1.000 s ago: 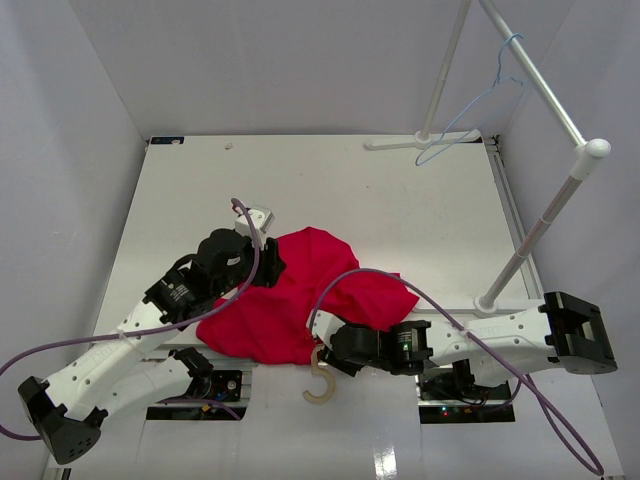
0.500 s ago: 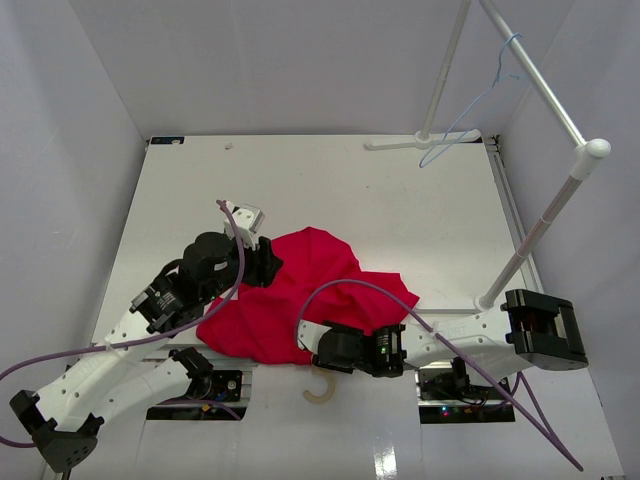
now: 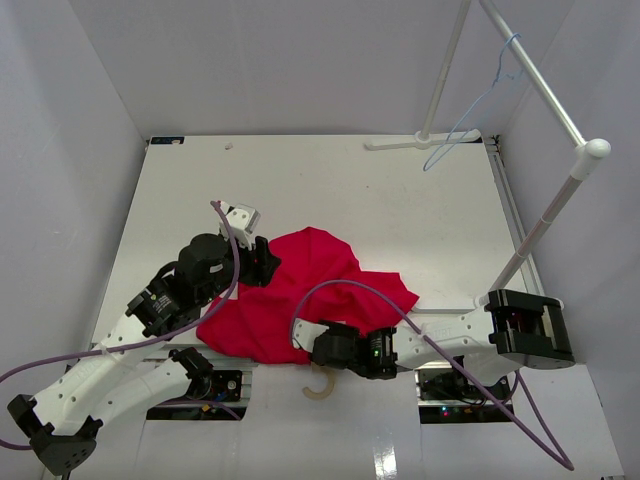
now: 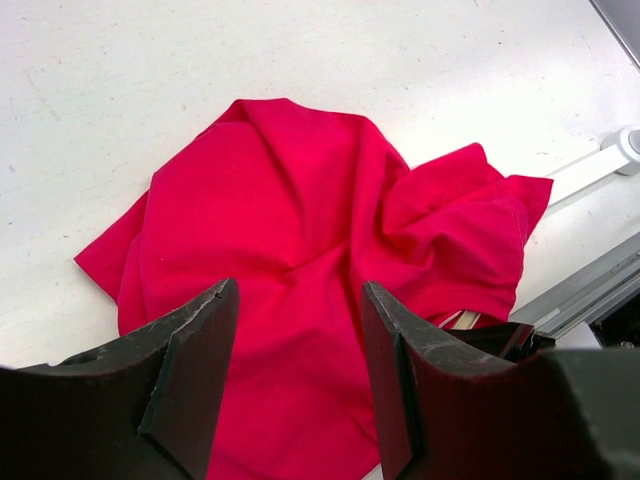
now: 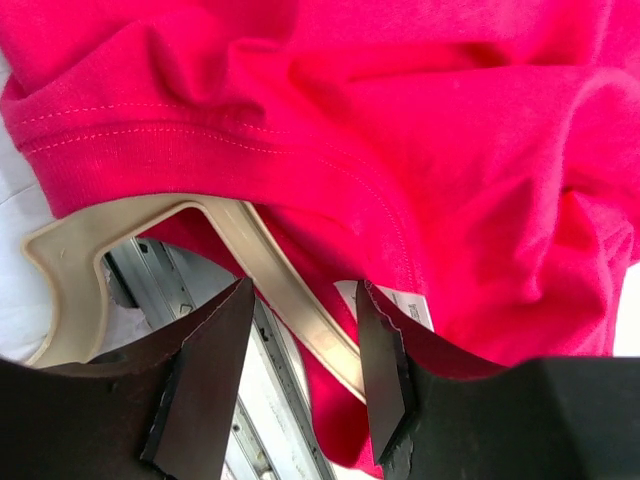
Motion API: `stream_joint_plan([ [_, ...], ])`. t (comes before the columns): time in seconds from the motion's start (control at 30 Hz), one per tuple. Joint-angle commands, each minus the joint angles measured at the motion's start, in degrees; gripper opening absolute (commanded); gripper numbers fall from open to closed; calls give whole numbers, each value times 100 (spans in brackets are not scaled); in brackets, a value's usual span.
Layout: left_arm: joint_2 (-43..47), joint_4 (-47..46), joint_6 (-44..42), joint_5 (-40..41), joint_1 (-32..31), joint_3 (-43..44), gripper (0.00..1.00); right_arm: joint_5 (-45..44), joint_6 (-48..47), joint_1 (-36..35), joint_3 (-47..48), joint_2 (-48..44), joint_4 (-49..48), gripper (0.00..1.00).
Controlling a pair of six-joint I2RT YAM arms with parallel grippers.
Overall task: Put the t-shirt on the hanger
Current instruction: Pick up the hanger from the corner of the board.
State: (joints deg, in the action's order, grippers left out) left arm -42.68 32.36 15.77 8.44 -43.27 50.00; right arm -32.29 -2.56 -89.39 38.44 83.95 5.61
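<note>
Right wrist: one hanger arm in shirt (image 5: 400,150) through neck, other not threaded yet, i.e. some work left; right hand (image 5: 305,300) & left hand (image 4: 298,300) wide, empty.

Bright red t-shirt (image 3: 290,290), light tan hanger (image 3: 320,386), white table (image 3: 330,190), light-blue wire hanger (image 3: 463,117).

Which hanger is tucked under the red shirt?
The tan wooden hanger, its hook and one arm poking out; the thin blue hanger hangs up on the rack.
</note>
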Motion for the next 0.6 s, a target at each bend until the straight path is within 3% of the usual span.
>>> stream_joint_plan([
  [0.0,84,-130,49,80,-6,11,63,-177,-35,-26,5,273,-297,52],
  [0.33,109,-133,49,105,-6,-7,63,-234,106,-18,102,411,-208,49],
  [0.5,167,-164,6,84,-2,-73,64,-680,194,27,89,360,-166,22],
  [0.57,187,-197,-77,26,-3,-92,63,-754,211,27,175,183,74,16],
])
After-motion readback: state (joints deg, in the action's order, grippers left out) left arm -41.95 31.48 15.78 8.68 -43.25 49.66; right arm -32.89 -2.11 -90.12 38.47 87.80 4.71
